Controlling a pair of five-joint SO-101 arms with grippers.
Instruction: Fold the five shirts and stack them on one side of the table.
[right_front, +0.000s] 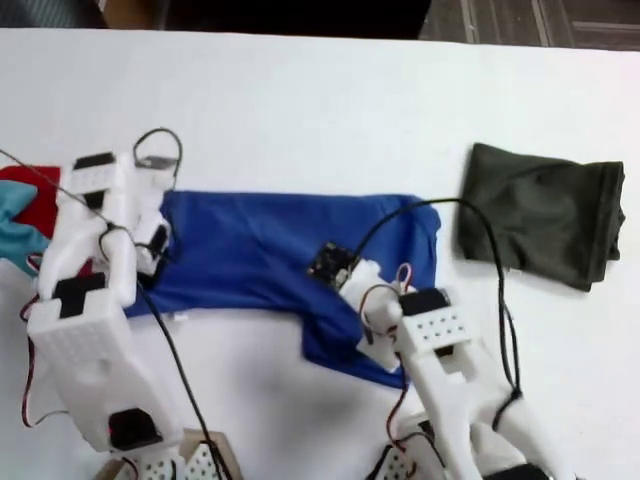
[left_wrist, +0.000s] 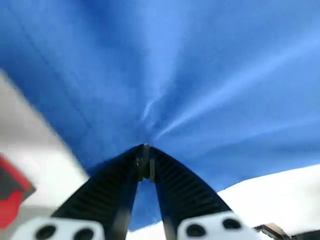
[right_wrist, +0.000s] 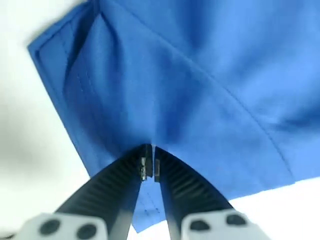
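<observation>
A blue shirt (right_front: 270, 250) lies spread across the middle of the white table (right_front: 320, 110). My left gripper (left_wrist: 145, 162) is shut on the blue shirt (left_wrist: 200, 75), pinching its cloth at the shirt's left end (right_front: 160, 255). My right gripper (right_wrist: 149, 162) is shut on the blue shirt (right_wrist: 200, 90) near its sleeve, at the lower right part (right_front: 345, 275). Creases run out from both pinch points. A dark green shirt (right_front: 540, 210) lies folded at the right side of the table.
Red and teal cloth (right_front: 25, 210) lies bunched at the table's left edge, partly behind the left arm. Black cables (right_front: 490, 250) run from the arms over the table. The far edge of the table is bare white surface.
</observation>
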